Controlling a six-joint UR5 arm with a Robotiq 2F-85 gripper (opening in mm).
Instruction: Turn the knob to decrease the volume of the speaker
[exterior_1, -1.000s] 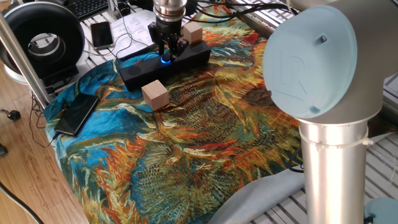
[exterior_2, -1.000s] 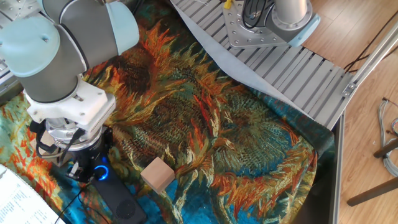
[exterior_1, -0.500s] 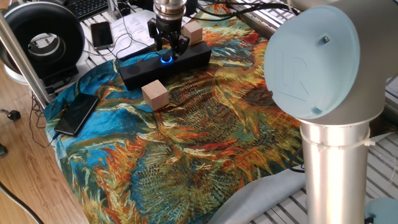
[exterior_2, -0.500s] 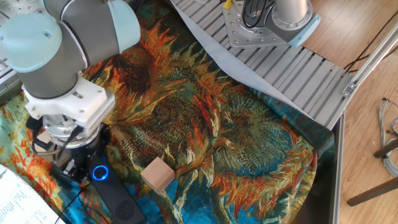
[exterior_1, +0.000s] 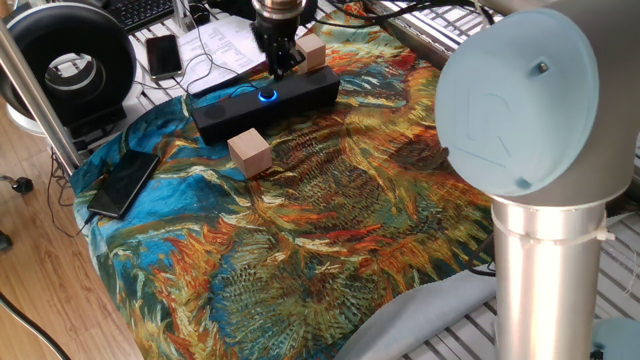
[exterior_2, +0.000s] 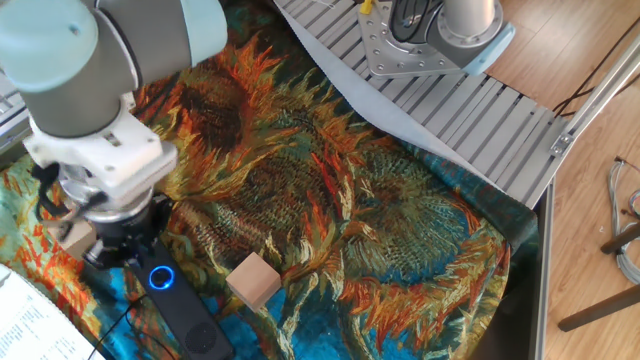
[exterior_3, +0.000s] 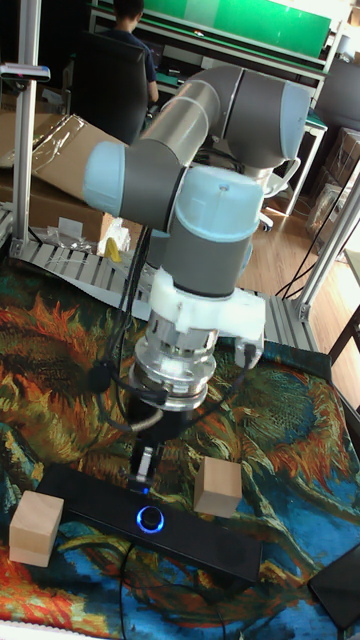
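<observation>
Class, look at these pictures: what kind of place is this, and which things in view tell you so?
Most likely a robotics lab or workshop. A robot arm stands at a table with a slotted metal frame, a keyboard and loose cables lie nearby, and cardboard boxes sit behind.

You have: 1 speaker (exterior_1: 265, 103) under gripper (exterior_3: 146, 468) | 1 knob (exterior_3: 150, 518) | 2 wooden blocks (exterior_3: 218, 487) (exterior_3: 36, 527) flanking it | 2 phones (exterior_1: 123, 182) (exterior_1: 163, 55) | 1 fan (exterior_1: 70, 62)

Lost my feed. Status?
End effector clear above knob, not touching. Knob lit blue on speaker. Wooden blocks nearby, none blocking.
</observation>
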